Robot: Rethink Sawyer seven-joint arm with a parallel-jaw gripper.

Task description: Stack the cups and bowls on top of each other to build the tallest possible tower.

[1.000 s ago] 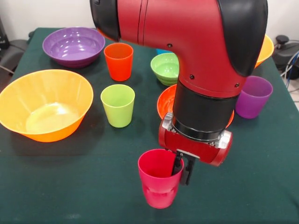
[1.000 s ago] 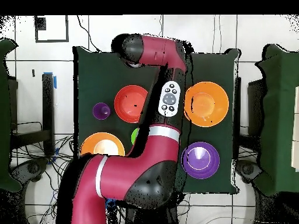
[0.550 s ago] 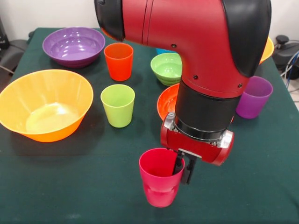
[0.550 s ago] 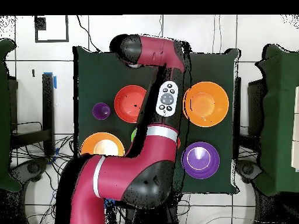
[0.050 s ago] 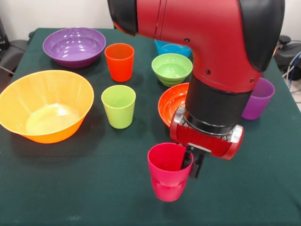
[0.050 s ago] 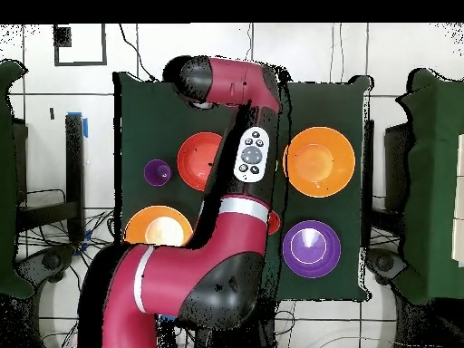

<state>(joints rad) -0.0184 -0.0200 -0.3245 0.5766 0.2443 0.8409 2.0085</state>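
Crimson cup (image 5: pixel 170 171) sits near the front of the dark green table (image 5: pixel 70 188), upright, mouth up. The tool (image 5: pixel 192 163) is clamped on its rim: one black finger (image 5: pixel 186 157) reaches down inside the cup, the other lies against the outer wall on the same side. Whether the cup's base touches the cloth or is just lifted I cannot tell.

The red and black arm (image 5: pixel 211 56) comes down over the right half of the front view and covers part of what lies behind it.

Other pieces, front view:
- Lime green cup (image 5: pixel 118 106), upright, standing alone near the table's middle.
- Orange-red cup (image 5: pixel 119 61), upright, behind the lime green cup and apart from it.
- Purple cup (image 5: pixel 257 99) at the right, partly hidden by the arm.
- Large orange bowl (image 5: pixel 44 104) at the left, mouth up.
- Purple bowl (image 5: pixel 74 45) at the far left corner, mouth up.
- Small lime green bowl (image 5: pixel 171 68) just behind the red-orange bowl (image 5: pixel 173 102); the latter is partly covered by the wrist.
- Small blue bowl (image 5: pixel 170 47) behind the green bowl, partly hidden by the arm.

Overhead view: the arm (image 6: pixel 231 208) crosses the table's middle and hides the crimson cup and the tool. Visible around it are two large orange bowls (image 6: pixel 319 162) (image 6: pixel 159 227), the red-orange bowl (image 6: pixel 201 159), the purple bowl (image 6: pixel 311 247) and the purple cup (image 6: pixel 158 171).

Nothing is stacked; every piece stands singly on the table.
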